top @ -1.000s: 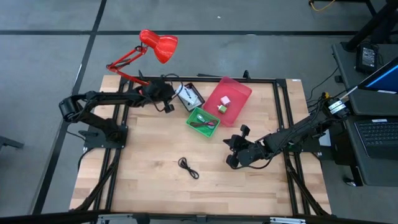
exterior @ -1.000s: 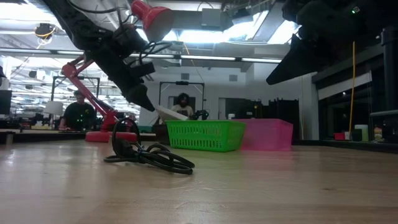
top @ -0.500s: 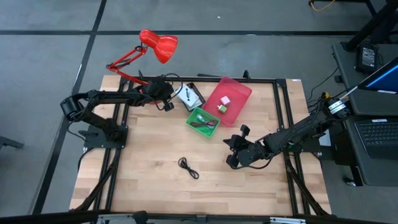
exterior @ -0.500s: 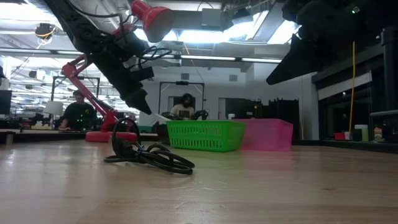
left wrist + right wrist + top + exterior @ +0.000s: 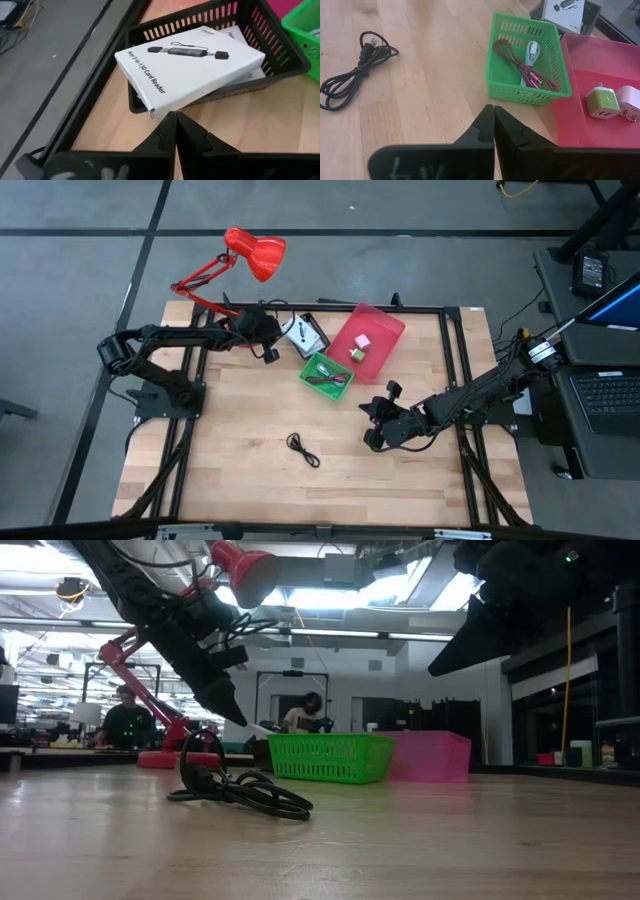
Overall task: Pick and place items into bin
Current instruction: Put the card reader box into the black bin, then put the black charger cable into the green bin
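L gripper (image 5: 172,131) shut, empty, by black slotted basket (image 5: 280,50); white SD-reader box (image 5: 187,65) lies askew over its rim
Risk: box tips out if nudged. R gripper (image 5: 492,125) shut, empty, mid-table. Black coiled cable (image 5: 352,67) loose on wood. Green mesh basket (image 5: 527,92): maroon + white cables. Pink plastic bin (image 5: 607,60): green + pink charger cubes

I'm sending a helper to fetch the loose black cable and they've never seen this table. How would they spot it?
Start at the wooden table and find the green basket near its middle. The black cable lies coiled on bare wood on the side away from the red lamp. Unlike the maroon cable, it sits in no bin.
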You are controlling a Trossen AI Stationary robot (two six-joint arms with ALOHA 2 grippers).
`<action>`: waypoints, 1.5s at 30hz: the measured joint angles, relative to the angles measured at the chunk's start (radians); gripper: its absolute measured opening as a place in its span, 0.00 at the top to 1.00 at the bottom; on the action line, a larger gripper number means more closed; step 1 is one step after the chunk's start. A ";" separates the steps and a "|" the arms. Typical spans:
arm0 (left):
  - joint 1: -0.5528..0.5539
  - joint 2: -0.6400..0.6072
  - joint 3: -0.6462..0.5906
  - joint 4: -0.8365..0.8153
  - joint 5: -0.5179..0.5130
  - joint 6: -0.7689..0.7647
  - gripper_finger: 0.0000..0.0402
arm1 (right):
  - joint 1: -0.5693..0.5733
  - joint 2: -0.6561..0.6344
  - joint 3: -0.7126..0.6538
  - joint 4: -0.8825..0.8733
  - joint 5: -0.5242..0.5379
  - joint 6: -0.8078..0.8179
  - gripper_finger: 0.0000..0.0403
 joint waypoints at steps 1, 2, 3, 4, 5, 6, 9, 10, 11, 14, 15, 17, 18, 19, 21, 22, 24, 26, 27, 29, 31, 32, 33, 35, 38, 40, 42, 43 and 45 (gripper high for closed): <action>0.000 0.000 0.000 0.000 -0.001 0.000 1.00 | 0.000 0.000 0.000 0.000 0.000 0.000 1.00; 0.000 0.000 0.000 0.002 -0.002 0.000 1.00 | 0.000 0.000 0.000 0.000 0.000 0.000 1.00; 0.001 0.000 0.000 0.006 -0.004 0.000 0.99 | 0.000 0.000 0.000 0.000 0.000 0.000 1.00; 0.002 0.000 0.000 0.013 -0.004 0.000 0.99 | 0.000 0.000 0.000 0.000 0.000 0.000 1.00; 0.003 0.003 0.000 0.030 -0.004 0.001 0.99 | 0.000 0.000 0.000 0.000 0.000 0.000 1.00; 0.003 0.006 0.000 0.045 -0.005 0.004 0.99 | 0.000 0.000 0.000 0.000 0.000 0.000 1.00; 0.003 0.020 0.000 0.088 -0.011 0.023 1.00 | 0.000 0.000 0.000 0.000 0.000 0.000 1.00; 0.003 0.026 0.000 0.095 -0.012 0.027 1.00 | 0.000 0.000 0.000 0.000 0.000 0.000 1.00; 0.003 0.035 0.000 0.105 -0.012 0.032 1.00 | 0.000 0.000 0.000 0.000 0.000 0.000 1.00; 0.009 0.074 0.000 0.119 -0.013 0.035 0.99 | 0.000 0.000 0.000 0.001 0.000 0.000 1.00; 0.012 0.091 0.000 0.126 -0.013 0.035 0.99 | 0.000 0.000 0.000 0.002 0.000 0.000 1.00; 0.020 0.121 0.000 0.151 -0.018 0.035 1.00 | 0.000 0.000 0.000 0.002 0.000 0.000 1.00; 0.023 0.134 0.000 0.164 -0.027 0.035 1.00 | 0.000 0.000 0.000 0.004 0.000 0.000 1.00; 0.024 0.142 0.000 0.170 -0.038 0.035 1.00 | 0.000 0.000 0.000 0.005 0.000 0.000 1.00; 0.024 0.145 0.000 0.196 -0.059 0.039 0.99 | 0.000 0.000 0.000 0.005 0.000 0.000 1.00; 0.021 0.139 0.000 0.212 -0.064 0.043 0.99 | 0.000 0.000 0.000 0.005 0.000 0.000 1.00; 0.014 0.120 0.000 0.217 -0.064 0.051 1.00 | 0.000 0.000 0.000 0.005 0.000 -0.001 1.00; 0.005 0.096 0.000 0.215 -0.067 0.053 1.00 | 0.000 0.000 0.000 0.005 0.000 -0.001 1.00; 0.001 0.082 0.000 0.216 -0.070 0.053 1.00 | 0.000 0.000 0.000 0.005 0.000 -0.002 1.00; -0.005 0.056 0.000 0.217 -0.071 0.053 0.99 | 0.000 0.000 0.000 0.004 0.000 -0.002 1.00; -0.013 0.037 0.000 0.214 -0.074 0.052 0.99 | 0.000 0.000 0.000 0.005 0.000 -0.003 1.00; -0.018 0.028 0.000 0.209 -0.074 0.047 1.00 | 0.000 0.000 0.000 0.004 0.000 -0.003 1.00; -0.023 0.019 0.000 0.204 -0.074 0.040 1.00 | 0.000 0.000 0.000 0.004 0.000 -0.003 1.00; -0.035 0.005 0.000 0.182 -0.073 0.028 1.00 | 0.000 0.000 0.000 0.004 0.000 -0.002 1.00; -0.061 -0.023 0.000 0.142 -0.068 0.027 0.99 | 0.000 0.000 0.000 0.004 0.000 -0.002 1.00; -0.085 -0.051 0.000 0.118 -0.051 0.025 1.00 | 0.000 0.000 0.000 0.004 0.000 -0.003 1.00; -0.112 -0.085 0.000 0.085 -0.047 0.012 1.00 | 0.000 0.000 0.000 0.004 0.000 -0.004 1.00; -0.126 -0.104 0.000 0.069 -0.046 0.003 1.00 | 0.000 0.000 0.000 0.004 0.000 -0.004 1.00; -0.158 -0.147 0.000 0.032 -0.047 -0.011 1.00 | 0.000 0.000 0.000 0.005 0.000 -0.005 1.00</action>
